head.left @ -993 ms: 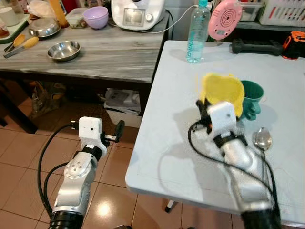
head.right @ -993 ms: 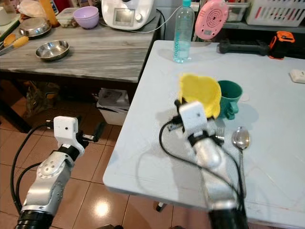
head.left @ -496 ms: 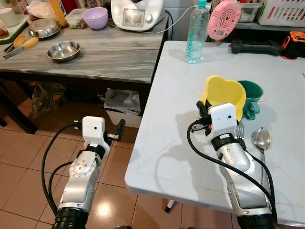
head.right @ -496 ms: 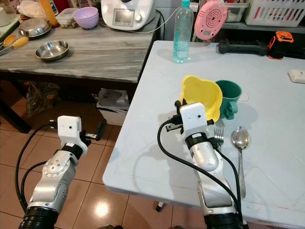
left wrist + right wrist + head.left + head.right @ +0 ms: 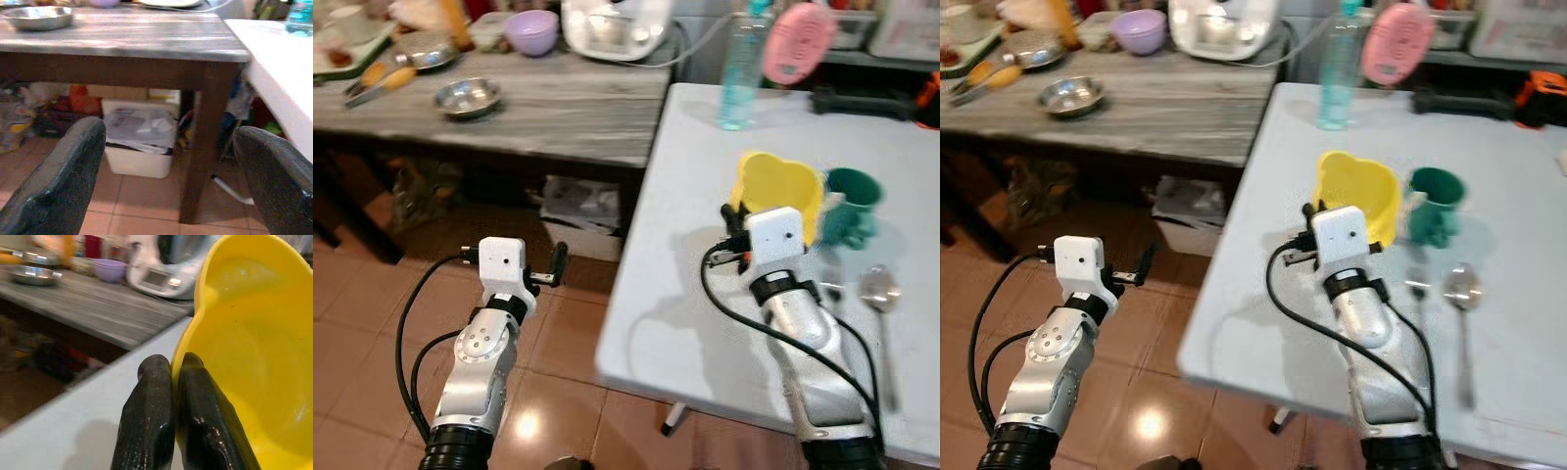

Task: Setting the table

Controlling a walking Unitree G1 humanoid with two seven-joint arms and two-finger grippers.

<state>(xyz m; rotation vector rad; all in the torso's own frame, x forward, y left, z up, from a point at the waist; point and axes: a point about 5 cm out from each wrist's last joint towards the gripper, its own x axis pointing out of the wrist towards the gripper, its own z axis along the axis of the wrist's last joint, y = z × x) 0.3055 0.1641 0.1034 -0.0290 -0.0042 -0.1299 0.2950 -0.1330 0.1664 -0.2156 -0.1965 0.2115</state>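
A yellow bowl is held tilted just above the white table, right beside a green cup. My right gripper is shut on the bowl's near rim, with one finger inside and one outside. A fork and a spoon lie on the table to the right of my right arm. My left gripper hangs open over the tiled floor to the left of the table, holding nothing.
A grey wooden table stands to the left with a steel bowl, a purple bowl and a white appliance. A water bottle and a pink disc stand at the white table's far side. A white bin sits under the wooden table.
The camera has swung, so the whole scene sits further right and is slightly blurred. My right gripper still holds the yellow bowl beside the green cup. The left arm has hardly moved.
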